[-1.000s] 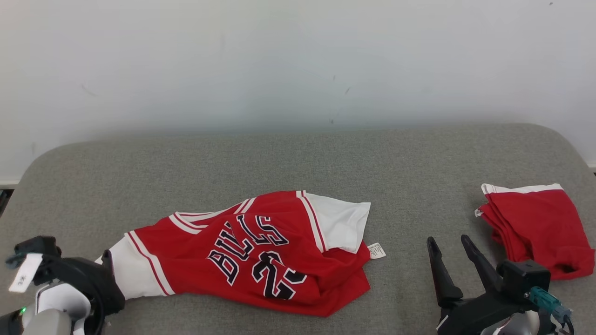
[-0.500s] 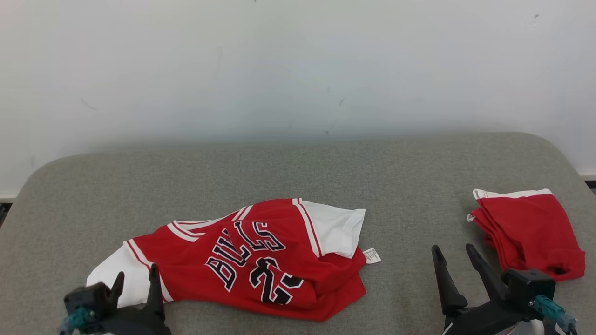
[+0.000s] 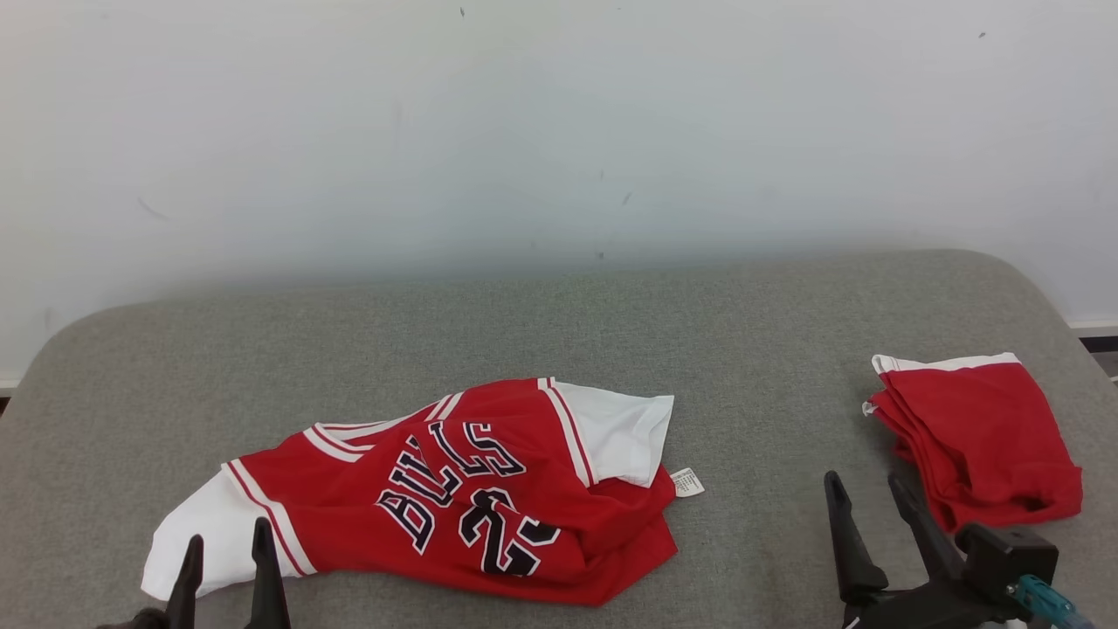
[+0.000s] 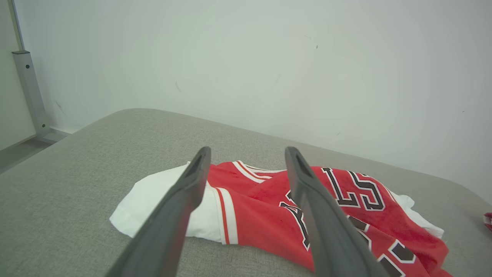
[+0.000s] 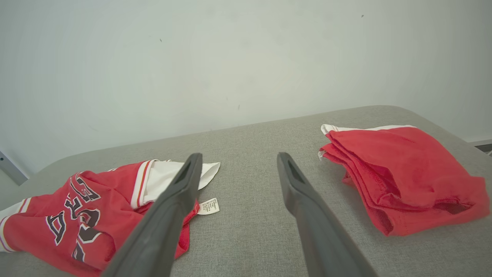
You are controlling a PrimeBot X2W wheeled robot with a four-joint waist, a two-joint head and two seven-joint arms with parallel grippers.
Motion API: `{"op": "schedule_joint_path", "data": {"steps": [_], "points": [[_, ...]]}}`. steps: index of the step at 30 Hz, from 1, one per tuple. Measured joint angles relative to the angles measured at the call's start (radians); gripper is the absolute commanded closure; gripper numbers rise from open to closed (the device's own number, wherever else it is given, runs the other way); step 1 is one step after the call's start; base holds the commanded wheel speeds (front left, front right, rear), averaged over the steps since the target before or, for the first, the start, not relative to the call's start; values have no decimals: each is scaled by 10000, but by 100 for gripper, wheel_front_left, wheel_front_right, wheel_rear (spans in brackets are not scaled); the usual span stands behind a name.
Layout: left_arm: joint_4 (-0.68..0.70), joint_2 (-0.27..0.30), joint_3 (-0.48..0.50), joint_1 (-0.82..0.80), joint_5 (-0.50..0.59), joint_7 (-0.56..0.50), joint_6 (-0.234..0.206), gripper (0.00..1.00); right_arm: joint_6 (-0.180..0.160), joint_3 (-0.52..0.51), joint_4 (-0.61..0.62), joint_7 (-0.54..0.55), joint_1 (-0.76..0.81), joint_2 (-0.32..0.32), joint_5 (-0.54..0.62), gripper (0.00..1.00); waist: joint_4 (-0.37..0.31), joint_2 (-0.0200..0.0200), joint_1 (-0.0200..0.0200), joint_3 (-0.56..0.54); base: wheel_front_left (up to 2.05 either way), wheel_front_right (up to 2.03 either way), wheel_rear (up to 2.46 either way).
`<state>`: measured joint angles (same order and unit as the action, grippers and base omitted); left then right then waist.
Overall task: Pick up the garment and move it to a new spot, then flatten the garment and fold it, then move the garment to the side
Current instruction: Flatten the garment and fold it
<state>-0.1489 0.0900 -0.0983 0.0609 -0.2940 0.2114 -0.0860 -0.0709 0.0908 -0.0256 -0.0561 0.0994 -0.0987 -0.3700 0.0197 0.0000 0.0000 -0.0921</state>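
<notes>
While the left gripper point(image 3: 227, 535) and right gripper point(image 3: 863, 479) gape empty, the jersey point(image 3: 454, 489) lies crumpled, so flattening and folding look not yet done.

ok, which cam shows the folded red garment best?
Right wrist view: the folded garment is close, whole and unobstructed, with its stacked edges visible. Head view has the garment whole too, but smaller, at the far right. Left wrist view catches a red sliver at its right edge.
</notes>
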Motion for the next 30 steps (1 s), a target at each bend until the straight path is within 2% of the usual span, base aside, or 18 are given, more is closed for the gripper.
{"op": "schedule_joint_path", "data": {"steps": [4, 6, 11, 30], "points": [[82, 82, 6, 265, -320, -75, 180, 0, -8, -182, -67, -167, -2, 10, -82, 0, -22, 0, 0, 2, 0, 0, 0], [115, 293, -157, 470, -412, -330, 562, 0, -8, -267, -138, -244, -5, 8, -105, 0, -29, 0, 0, -1, 0, 0, 0], [330, 570, -265, 629, -439, -696, 849, 0, -10, -316, -282, -334, -6, 0, -161, 0, -29, 0, 0, -18, 0, 0, 0], [976, 610, -447, 797, -443, -1475, 851, 0, -8, -199, -355, -499, -4, 8, -161, 0, -26, 0, 0, 42, 0, 0, 0]]}}
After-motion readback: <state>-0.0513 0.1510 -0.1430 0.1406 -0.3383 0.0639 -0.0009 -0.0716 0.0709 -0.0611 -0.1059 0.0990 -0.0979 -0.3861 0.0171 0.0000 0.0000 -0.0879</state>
